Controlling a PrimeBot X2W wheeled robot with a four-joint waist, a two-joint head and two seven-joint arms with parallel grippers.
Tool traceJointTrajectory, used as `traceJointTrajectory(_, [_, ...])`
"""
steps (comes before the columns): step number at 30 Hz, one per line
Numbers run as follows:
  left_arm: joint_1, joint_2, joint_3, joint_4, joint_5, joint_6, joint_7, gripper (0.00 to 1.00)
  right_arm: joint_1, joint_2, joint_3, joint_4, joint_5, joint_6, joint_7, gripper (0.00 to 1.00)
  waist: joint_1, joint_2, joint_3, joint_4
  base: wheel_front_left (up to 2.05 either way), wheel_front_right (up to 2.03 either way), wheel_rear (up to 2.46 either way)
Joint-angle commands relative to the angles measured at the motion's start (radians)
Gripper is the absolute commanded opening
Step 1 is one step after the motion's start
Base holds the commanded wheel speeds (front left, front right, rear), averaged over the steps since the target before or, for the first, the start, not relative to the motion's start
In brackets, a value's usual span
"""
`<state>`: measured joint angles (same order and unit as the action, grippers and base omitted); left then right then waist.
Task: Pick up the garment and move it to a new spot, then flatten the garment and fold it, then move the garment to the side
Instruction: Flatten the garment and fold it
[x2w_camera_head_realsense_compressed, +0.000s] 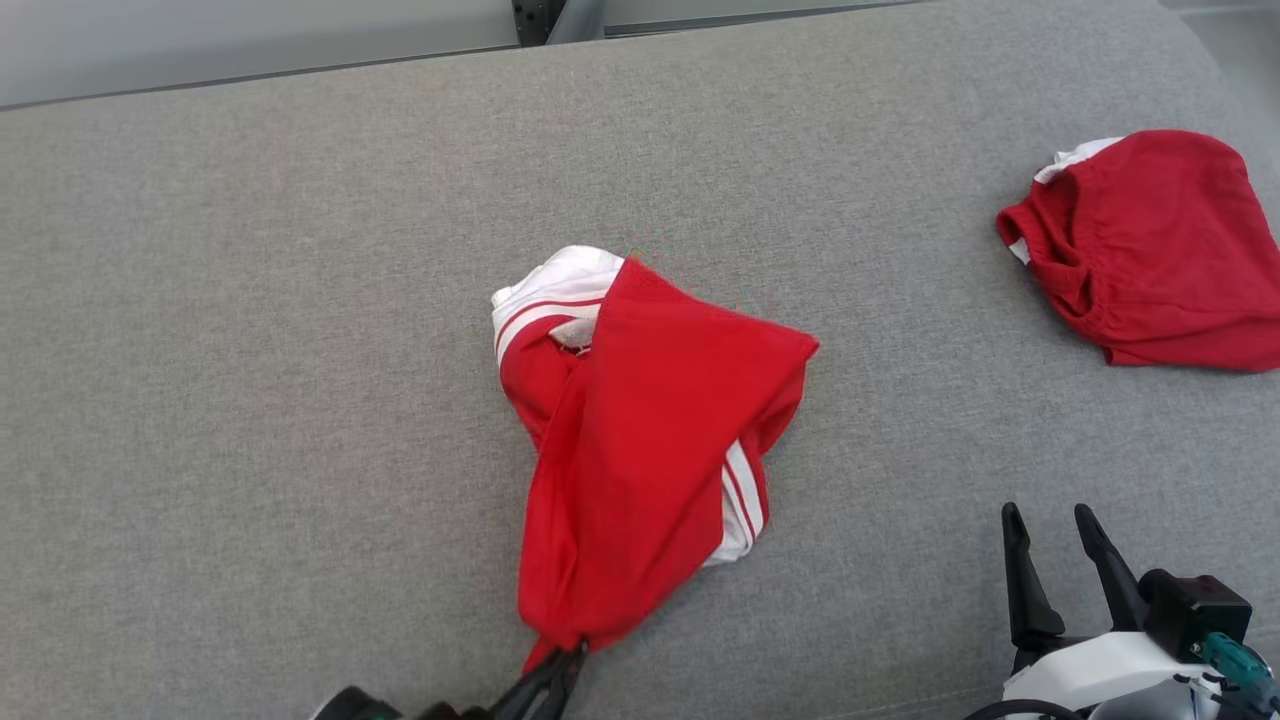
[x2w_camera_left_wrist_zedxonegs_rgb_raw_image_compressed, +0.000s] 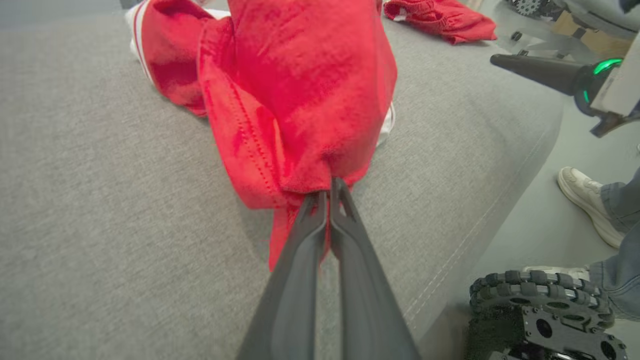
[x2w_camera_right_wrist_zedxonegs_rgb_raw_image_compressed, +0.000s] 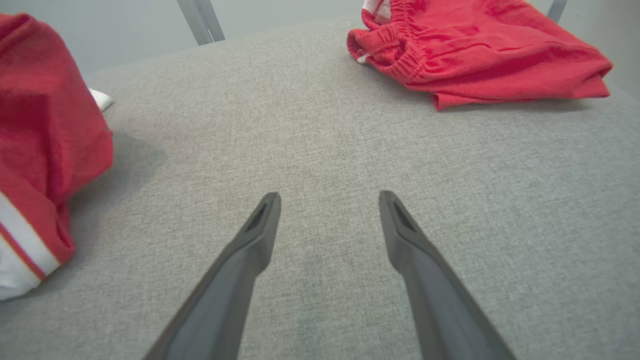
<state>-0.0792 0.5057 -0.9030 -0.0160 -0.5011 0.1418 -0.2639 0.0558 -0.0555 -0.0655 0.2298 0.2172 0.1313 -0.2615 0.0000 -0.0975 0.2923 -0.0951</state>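
left gripper (x2w_camera_left_wrist_zedxonegs_rgb_raw_image_compressed: 330, 192) is pinched shut on the near hem of the red garment (x2w_camera_head_realsense_compressed: 640, 420), probably to drag it, while right gripper (x2w_camera_head_realsense_compressed: 1045, 540) hangs open nearby.

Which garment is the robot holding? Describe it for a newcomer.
On the grey cushion, look mid-surface toward the near edge: a red garment with white stripes, crumpled. Unlike the other red garment lying at the far right, its near corner is pinched in the left hand.

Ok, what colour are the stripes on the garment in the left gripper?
White stripes on the red garment; clearest in the head view.
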Motion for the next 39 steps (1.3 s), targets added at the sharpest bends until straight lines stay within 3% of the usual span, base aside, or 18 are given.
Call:
traceJointTrajectory(1, [0.02, -0.001, 0.005, 0.014, 0.011, -0.012, 0.0, 0.0, -0.002, -0.008, -0.001, 0.0, -0.007, -0.001, -0.001, 1.0, 0.0, 0.0, -0.002, 0.003, 0.0, 0.0, 0.0])
traceJointTrajectory(2, [0.034, -0.018, 0.024, 0.049, 0.024, -0.028, 0.0, 0.04, 0.0, -0.009, 0.0, 0.0, -0.007, -0.001, -0.001, 1.0, 0.0, 0.0, -0.002, 0.005, 0.0, 0.0, 0.0])
traceJointTrajectory(3, [0.045, -0.026, 0.035, 0.086, 0.038, -0.046, 0.0, 0.31, 0.001, -0.009, 0.001, 0.0, -0.007, -0.001, -0.001, 1.0, 0.0, 0.0, -0.002, 0.005, 0.0, 0.0, 0.0])
traceJointTrajectory(4, [0.053, -0.037, 0.052, 0.115, 0.044, -0.065, 0.0, 0.48, 0.001, -0.009, 0.002, 0.0, -0.007, -0.001, -0.001, 1.0, 0.0, 0.0, -0.003, 0.004, 0.0, 0.0, 0.0])
traceJointTrajectory(5, [0.057, -0.055, 0.081, 0.135, 0.04, -0.076, 0.0, 0.8, 0.002, -0.009, 0.004, 0.0, -0.008, -0.001, -0.001, 1.0, 0.0, 0.0, -0.003, 0.004, 0.0, 0.0, 0.0])
traceJointTrajectory(6, [0.067, -0.073, 0.108, 0.15, 0.026, -0.089, 0.0, 1.0, 0.004, -0.009, 0.005, 0.001, -0.008, -0.001, -0.001, 1.0, 0.0, 0.0, -0.004, 0.002, 0.0, 0.0, 0.0])
traceJointTrajectory(9, [0.101, -0.121, 0.212, 0.156, -0.047, -0.131, 0.0, 1.0, 0.011, -0.008, 0.008, 0.003, -0.008, -0.001, -0.001, 1.0, 0.0, 0.0, -0.008, -0.007, 0.0, 0.0, 0.0])
traceJointTrajectory(13, [0.121, -0.131, 0.352, 0.081, -0.135, -0.174, 0.0, 1.0, 0.016, -0.005, 0.005, 0.005, -0.006, -0.001, -0.001, 1.0, 0.0, 0.0, -0.015, -0.023, 0.0, 0.0, 0.0])
traceJointTrajectory(16, [0.114, -0.123, 0.452, -0.028, -0.158, -0.175, 0.0, 1.0, 0.024, -0.005, -0.002, 0.003, -0.005, -0.001, -0.001, 1.0, 0.0, 0.0, -0.019, -0.029, 0.0, 0.0, 0.0])
traceJointTrajectory(19, [0.054, -0.093, 0.462, -0.09, -0.132, -0.19, 0.015, 1.0, 0.025, -0.003, -0.004, 0.004, -0.007, -0.001, -0.001, 1.0, 0.0, 0.0, -0.023, -0.027, 0.0, 0.0, 0.0])
traceJointTrajectory(24, [-0.142, -0.094, 0.372, -0.041, -0.079, -0.243, 0.124, 1.0, 0.003, -0.003, 0.009, 0.007, -0.011, -0.001, -0.001, 1.0, 0.0, 0.0, -0.024, -0.027, 0.0, 0.0, 0.0])
traceJointTrajectory(26, [-0.234, -0.097, 0.299, 0.008, -0.071, -0.262, 0.179, 1.0, -0.004, -0.003, 0.018, 0.006, -0.013, -0.001, -0.001, 1.0, 0.0, 0.0, -0.022, -0.035, 0.0, 0.0, 0.0])
traceJointTrajectory(30, [-0.401, -0.043, 0.09, 0.084, -0.047, -0.273, 0.251, 1.0, -0.021, -0.008, 0.028, 0.004, -0.01, -0.001, -0.001, 1.0, 0.0, 0.0, -0.014, -0.07, 0.0, 0.0, 0.0])
traceJointTrajectory(34, [-0.53, 0.006, -0.047, 0.145, -0.04, -0.272, 0.226, 1.0, -0.009, -0.005, 0.021, 0.006, -0.005, -0.001, -0.001, 1.0, 0.0, 0.0, -0.004, -0.094, 0.0, 0.0, 0.0])
traceJointTrajectory(39, [-0.629, 0.02, -0.124, 0.203, -0.045, -0.272, 0.181, 1.0, 0.004, -0.002, 0.014, 0.009, 0.0, -0.001, -0.001, 1.0, 0.0, 0.0, 0.005, -0.107, 0.0, 0.0, 0.0])
